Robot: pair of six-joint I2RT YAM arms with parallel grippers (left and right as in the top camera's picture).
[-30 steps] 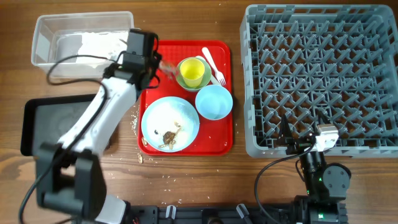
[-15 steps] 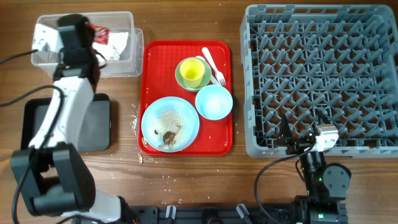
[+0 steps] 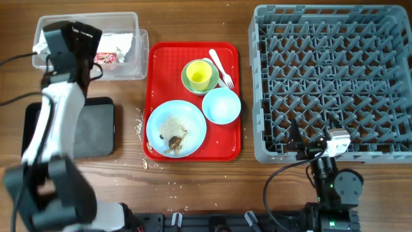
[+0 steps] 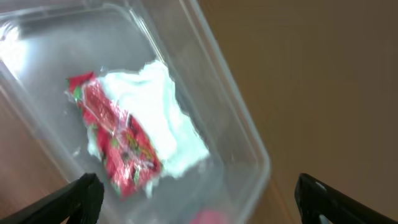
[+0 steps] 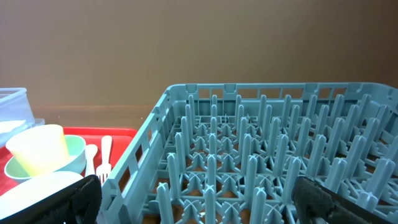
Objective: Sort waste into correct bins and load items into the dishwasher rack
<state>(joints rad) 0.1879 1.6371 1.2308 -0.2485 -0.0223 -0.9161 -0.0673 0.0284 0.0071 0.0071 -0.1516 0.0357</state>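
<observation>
the red snack wrapper (image 4: pixel 115 146) lies directly under the left gripper (image 4: pixel 199 183), nearer its left finger, on top of the crumpled white napkin (image 4: pixel 163 127) inside the clear tub (image 4: pixel 239 118). the jaws stand spread wide with nothing between them, so this piece of waste looks binned. the nearest risk, as i judge it, is a finger clipping the tub wall as the arm lifts away and dragging or tipping that light container. beyond the jaws, the black tray (image 3: pixel 96 129) sits just beside the tub. further off, on the red tray (image 3: pixel 161 55), the light blue plate (image 3: pixel 176 122) carries brown food scraps (image 3: pixel 174 140); tilting it carelessly could scatter more onto the table, where crumbs (image 3: pixel 140 127) already lie. the yellow-green cup (image 3: pixel 199 75) nests in the mint-green bowl (image 3: pixel 185 78), so lifting one may drag the other, and the thin white fork (image 3: pixel 220 64) lies flat and could slip from a pinch. farthest off, the right gripper (image 5: pixel 198 186) hangs open and empty at the near wall of the dishwasher rack (image 5: pixel 149 134), whose pegs could snag tilted dishes. the surface is a wooden table (image 3: pixel 193 187); a plain brown wall stands behind.
</observation>
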